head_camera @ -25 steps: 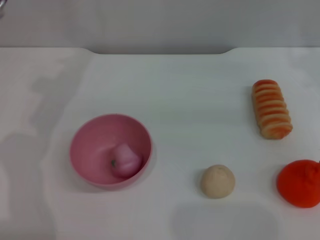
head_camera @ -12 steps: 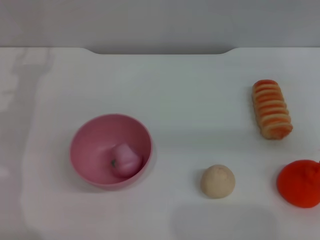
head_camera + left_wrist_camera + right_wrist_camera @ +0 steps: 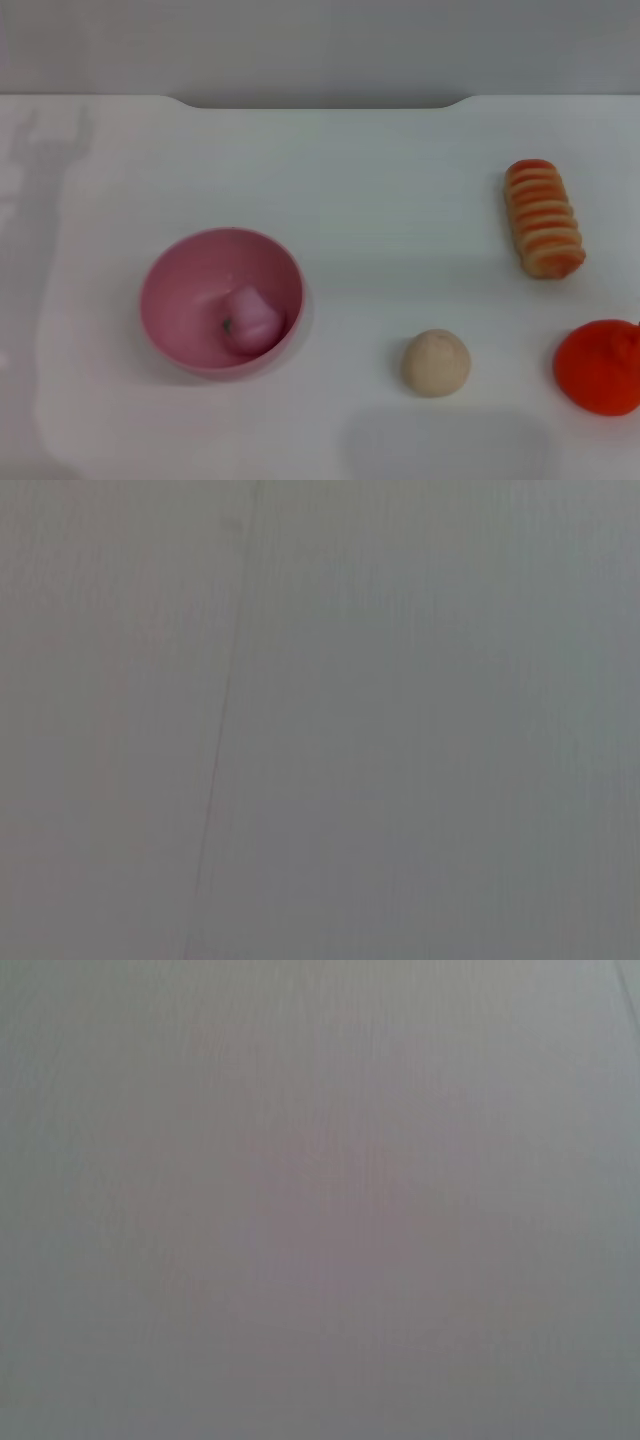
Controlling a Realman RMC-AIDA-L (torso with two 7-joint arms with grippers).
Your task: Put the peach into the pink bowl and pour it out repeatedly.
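- Table (image 3: 380,200): white surface, fills most of the head view; grey wall strip along its far edge.
- Pink bowl (image 3: 172,270): upright on the table, on the robot's left side, toward the near edge. Largest item on the surface. Nothing touching its outside.
- Striped roll (image 3: 543,218): orange-and-cream ridged piece lying on the far right of the table, long axis running roughly away from the robot. Well apart from the bowl.
- Orange-red lumpy fruit (image 3: 600,366): near right corner, partly cut by the head view's right edge. Nearer the robot than the striped roll, and apart from it.
- Beige ball (image 3: 436,362): on the table between the bowl and the orange-red fruit, near the front. Touching neither.
- Peach (image 3: 249,320): pale pink, lying inside the pink bowl, low against the wall on the bowl's right, near side. Small dark-green stem mark faces the bowl's centre.
- Left gripper: not visible in any view. The left wrist camera gives only a plain grey surface with one faint slanting line; jaw state cannot be told.
- Right gripper: not visible either. The right wrist camera gives only a featureless grey surface; jaw state cannot be told.
- Faint grey shadow falls on the table's far left part in the head view; its source is not in view.
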